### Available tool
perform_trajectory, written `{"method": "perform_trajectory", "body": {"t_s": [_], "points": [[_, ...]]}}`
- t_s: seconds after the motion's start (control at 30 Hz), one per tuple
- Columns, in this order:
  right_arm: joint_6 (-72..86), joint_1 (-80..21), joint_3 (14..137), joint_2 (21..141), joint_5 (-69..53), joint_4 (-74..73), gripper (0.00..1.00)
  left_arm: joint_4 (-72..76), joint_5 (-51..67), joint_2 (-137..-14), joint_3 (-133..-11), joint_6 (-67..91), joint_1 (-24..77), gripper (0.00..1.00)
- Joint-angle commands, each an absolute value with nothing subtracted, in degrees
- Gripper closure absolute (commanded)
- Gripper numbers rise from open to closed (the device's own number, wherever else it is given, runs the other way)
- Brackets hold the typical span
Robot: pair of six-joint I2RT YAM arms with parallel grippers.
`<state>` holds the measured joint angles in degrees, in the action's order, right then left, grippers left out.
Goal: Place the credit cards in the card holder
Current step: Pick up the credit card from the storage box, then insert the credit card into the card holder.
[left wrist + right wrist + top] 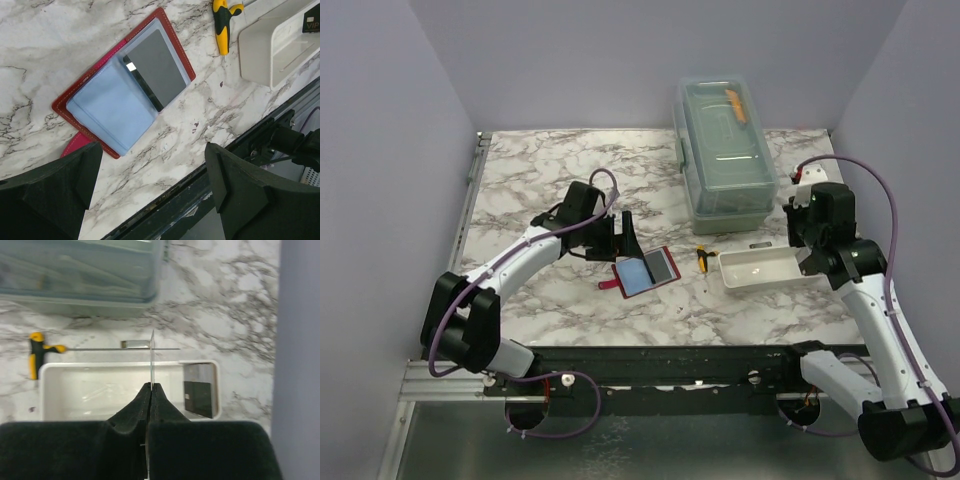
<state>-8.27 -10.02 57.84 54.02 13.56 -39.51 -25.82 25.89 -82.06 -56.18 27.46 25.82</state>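
Enclosing marbled tabletop [550, 170], lilac walls [620, 60], open card holder [645, 270]

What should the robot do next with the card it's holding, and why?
Probably the right gripper should carry its card left toward the holder. It is shut on the card, held edge-on above the tray, while the holder lies open with one gray card inside and the left gripper open near it.
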Motion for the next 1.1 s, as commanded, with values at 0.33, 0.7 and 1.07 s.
{"method": "perform_trajectory", "body": {"t_s": [0.33, 0.7, 1.07], "points": [[17.72, -20.64, 55.27, 66.96, -36.99, -19.83, 1.0, -17.06, 31.59, -85.56, -49.05, 42.44, 26.43, 0.16], [21.49, -32.32, 58.98, 89.4, -29.54, -17.99, 1.0, -19.3, 20.85, -88.78, -46.3, 46.11, 26.63, 0.31], [16.27, -32.74, 64.51, 102.16, -33.87, -17.46, 1.0, -24.86, 11.43, -90.34, -47.52, 46.88, 27.06, 0.27]]}}
